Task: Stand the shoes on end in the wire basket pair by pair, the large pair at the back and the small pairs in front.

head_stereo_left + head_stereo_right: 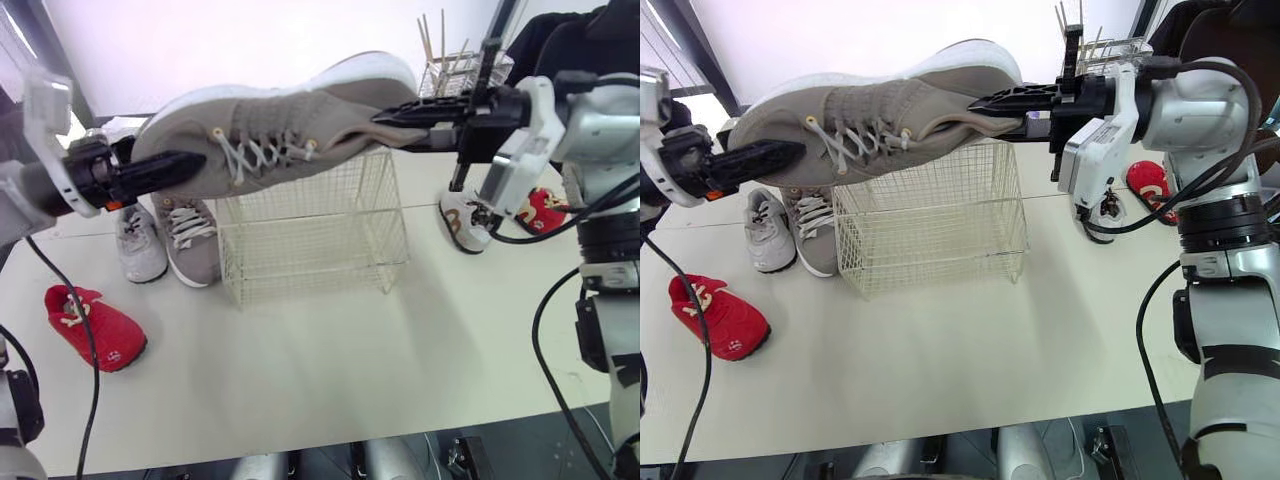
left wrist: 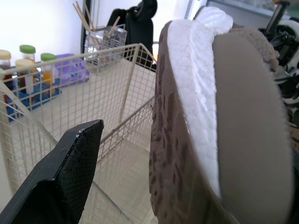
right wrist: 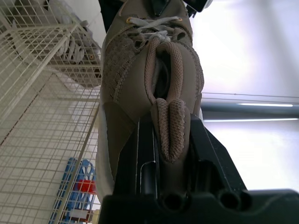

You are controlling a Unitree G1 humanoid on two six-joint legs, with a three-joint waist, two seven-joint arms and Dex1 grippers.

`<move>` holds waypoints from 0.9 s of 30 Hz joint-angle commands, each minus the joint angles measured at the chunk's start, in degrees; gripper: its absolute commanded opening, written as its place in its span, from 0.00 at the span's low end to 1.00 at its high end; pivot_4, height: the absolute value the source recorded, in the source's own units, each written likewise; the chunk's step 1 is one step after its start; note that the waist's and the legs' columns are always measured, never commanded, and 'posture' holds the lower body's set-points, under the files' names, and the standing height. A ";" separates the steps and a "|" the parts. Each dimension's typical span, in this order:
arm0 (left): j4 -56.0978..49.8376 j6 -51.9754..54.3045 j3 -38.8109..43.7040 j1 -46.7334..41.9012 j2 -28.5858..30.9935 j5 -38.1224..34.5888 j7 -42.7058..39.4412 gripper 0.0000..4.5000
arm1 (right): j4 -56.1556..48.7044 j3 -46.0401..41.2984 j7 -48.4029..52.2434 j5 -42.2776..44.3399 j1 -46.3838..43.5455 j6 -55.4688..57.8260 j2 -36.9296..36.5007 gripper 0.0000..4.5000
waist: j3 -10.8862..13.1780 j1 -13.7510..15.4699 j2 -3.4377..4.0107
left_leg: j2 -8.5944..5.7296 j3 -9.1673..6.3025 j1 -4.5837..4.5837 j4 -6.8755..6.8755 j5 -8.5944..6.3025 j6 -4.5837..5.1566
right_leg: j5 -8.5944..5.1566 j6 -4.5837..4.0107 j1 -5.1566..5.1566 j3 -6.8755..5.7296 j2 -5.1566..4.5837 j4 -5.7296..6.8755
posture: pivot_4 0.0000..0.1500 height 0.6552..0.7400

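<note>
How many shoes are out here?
6. A large taupe sneaker held above the wire basket; its mate and a small grey sneaker left of the basket; a red shoe front left; a white shoe and a second red shoe at right. More may be hidden.

White-soled taupe shoe (image 1: 290, 125), pale laces (image 1: 262, 152); cream grid-mesh wire basket (image 1: 315, 240); red small shoe (image 1: 95, 328); off-white worktop (image 1: 330, 370).

We place the wire basket (image 1: 310, 235) mid-table (image 1: 330, 370). Above it lies the large shoe (image 1: 280, 125), toe at the left gripper (image 1: 165, 168), heel held in the right gripper (image 1: 385, 118). Left of the basket stand a second large shoe (image 1: 190, 240) and, beside it, a first small shoe (image 1: 138, 240), with a second small shoe (image 1: 95, 328) nearer us. Right of the basket lie a third small shoe (image 1: 465, 220) and a fourth small shoe (image 1: 540, 210).
</note>
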 commanded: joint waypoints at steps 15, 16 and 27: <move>-3.11 3.16 6.98 -0.17 -7.13 -4.86 6.93 0.15 | -14.57 -6.24 1.09 22.56 -0.75 53.80 -3.55 0.46 | -0.01 0.20 -0.03 | 0.01 -0.05 -0.04 0.05 0.00 0.01 | 0.00 0.00 -0.05 -0.01 -0.02 0.08 | 1.00 1.00; -3.58 3.37 8.25 0.14 -8.33 -6.01 8.74 0.15 | -14.80 -7.88 0.27 25.74 -0.99 60.62 -4.45 0.56 | -0.01 0.33 -0.04 | 0.01 -0.08 -0.05 0.06 0.00 0.01 | 0.00 0.00 -0.05 -0.03 -0.02 0.07 | 1.00 1.00; -13.36 0.27 14.19 3.25 -21.26 -22.17 29.44 0.15 | -21.58 -29.24 -18.50 53.22 18.22 101.66 -0.17 0.99 | -0.05 1.06 -0.12 | 0.00 -0.04 -0.07 0.14 -0.23 0.40 | 0.01 -0.01 0.03 -0.01 -0.08 0.03 | 1.00 1.00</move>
